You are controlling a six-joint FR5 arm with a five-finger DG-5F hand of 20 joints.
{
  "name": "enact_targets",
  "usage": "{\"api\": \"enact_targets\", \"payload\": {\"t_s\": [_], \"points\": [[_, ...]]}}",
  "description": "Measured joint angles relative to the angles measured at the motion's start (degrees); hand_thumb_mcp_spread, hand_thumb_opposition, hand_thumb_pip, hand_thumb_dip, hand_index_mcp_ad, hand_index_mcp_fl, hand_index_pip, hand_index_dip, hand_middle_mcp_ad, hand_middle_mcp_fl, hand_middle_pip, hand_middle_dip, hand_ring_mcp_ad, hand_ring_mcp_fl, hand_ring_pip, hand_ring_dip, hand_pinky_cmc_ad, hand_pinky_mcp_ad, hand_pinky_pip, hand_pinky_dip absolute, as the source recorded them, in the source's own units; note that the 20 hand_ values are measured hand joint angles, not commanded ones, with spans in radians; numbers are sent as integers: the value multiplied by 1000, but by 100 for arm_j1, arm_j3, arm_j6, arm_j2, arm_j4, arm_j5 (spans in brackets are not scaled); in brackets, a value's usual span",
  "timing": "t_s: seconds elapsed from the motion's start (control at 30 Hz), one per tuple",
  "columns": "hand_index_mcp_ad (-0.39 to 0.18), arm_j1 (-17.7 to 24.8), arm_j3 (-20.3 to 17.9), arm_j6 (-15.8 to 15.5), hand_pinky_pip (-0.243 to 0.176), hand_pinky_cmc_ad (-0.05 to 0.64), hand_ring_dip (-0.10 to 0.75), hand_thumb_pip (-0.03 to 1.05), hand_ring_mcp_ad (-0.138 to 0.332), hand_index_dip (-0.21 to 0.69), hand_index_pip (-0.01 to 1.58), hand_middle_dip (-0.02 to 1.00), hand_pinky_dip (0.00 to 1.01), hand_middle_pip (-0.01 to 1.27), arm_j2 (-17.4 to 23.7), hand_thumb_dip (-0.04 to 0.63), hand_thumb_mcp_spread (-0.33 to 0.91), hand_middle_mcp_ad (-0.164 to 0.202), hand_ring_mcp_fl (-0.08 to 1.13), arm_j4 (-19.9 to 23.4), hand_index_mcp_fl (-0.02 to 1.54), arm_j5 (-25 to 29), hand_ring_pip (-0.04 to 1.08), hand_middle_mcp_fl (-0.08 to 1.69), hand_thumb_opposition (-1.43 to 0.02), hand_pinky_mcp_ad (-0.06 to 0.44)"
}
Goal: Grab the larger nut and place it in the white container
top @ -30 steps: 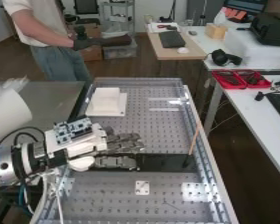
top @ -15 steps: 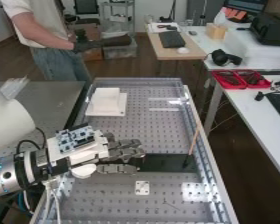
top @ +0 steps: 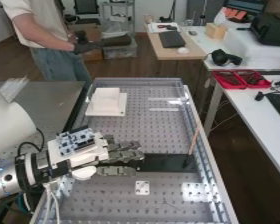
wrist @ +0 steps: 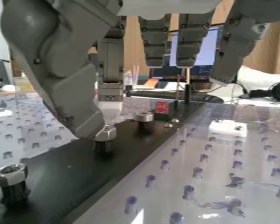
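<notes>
The hand hangs over the dark strip, fingers loosely open and empty; a nut sits right by one fingertip; the white container stands far left on the counter.

White block lay flat on the near bench. Thin rod leaned near the right rail. Right table: red trays held dark bits; headphones lay farther off, wooden block beyond. Dark pad rested on far desk.
</notes>
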Motion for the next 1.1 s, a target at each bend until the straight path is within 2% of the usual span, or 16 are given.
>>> {"api": "enact_targets", "payload": {"t_s": [0.27,0.8,1.1], "points": [[-166,-5,71,-136,-87,367,119,796,152,24,1552,194,494,124,-69,204,339,94,0,-138,17,-55,152,0,-866,311],[-166,-21,126,-132,-87,367,119,796,147,14,1553,187,494,119,-124,204,339,91,2,-68,17,-81,152,0,-866,309],[-166,-26,168,-240,-87,365,119,796,143,10,1553,185,504,119,-157,204,339,91,-2,-135,17,-147,162,0,-866,312]]}}
